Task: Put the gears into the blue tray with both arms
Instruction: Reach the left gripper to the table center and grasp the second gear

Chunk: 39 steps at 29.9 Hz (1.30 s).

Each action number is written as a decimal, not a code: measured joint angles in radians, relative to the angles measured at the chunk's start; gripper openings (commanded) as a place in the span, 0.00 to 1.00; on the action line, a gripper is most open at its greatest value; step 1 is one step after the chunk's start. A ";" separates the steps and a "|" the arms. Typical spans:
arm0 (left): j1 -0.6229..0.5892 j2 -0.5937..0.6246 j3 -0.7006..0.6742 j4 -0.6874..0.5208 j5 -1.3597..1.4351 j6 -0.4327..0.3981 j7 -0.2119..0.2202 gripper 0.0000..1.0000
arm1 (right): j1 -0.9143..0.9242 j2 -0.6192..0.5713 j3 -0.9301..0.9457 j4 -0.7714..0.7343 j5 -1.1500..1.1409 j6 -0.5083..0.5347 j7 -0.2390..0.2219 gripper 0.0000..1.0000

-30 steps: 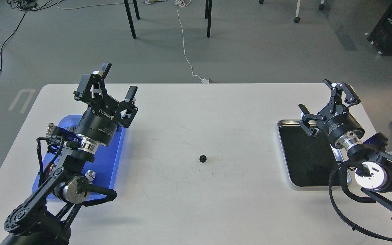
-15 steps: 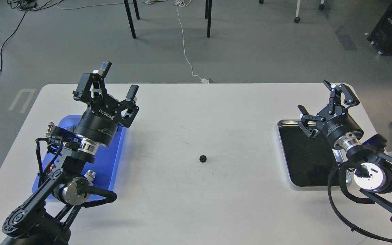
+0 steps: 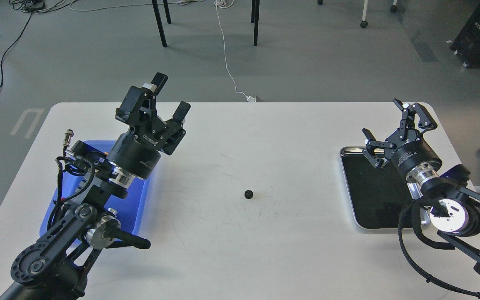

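Note:
One small black gear [image 3: 248,194] lies alone on the white table [image 3: 240,133], near its middle. The blue tray [image 3: 136,204] sits at the left, largely covered by my left arm. Above the tray's far right corner my left gripper [image 3: 169,95] stands open and empty, well left of the gear. My right gripper [image 3: 394,121] is open too, empty, raised over the far end of the steel tray at the right. No gear is visible in the uncovered part of the blue tray.
A shiny steel tray with black lining [image 3: 373,187] lies at the right, partly under my right arm. Beyond the table's far edge are chair legs [image 3: 161,25] and a white cable [image 3: 227,62] on the grey floor.
My left arm has swung right and forward, carrying its open gripper toward the table's middle. The right gripper has edged slightly left. The gear has stayed put.

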<state>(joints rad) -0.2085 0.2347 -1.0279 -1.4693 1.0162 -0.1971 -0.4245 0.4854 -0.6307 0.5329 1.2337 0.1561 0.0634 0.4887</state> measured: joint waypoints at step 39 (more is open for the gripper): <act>-0.590 -0.027 0.749 0.550 1.166 0.070 -0.064 0.87 | -0.010 -0.001 -0.007 0.001 -0.004 -0.006 0.000 0.98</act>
<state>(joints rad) -0.7987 0.2080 -0.2791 -0.9195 2.1818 -0.1272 -0.4888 0.4756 -0.6320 0.5254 1.2348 0.1520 0.0574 0.4887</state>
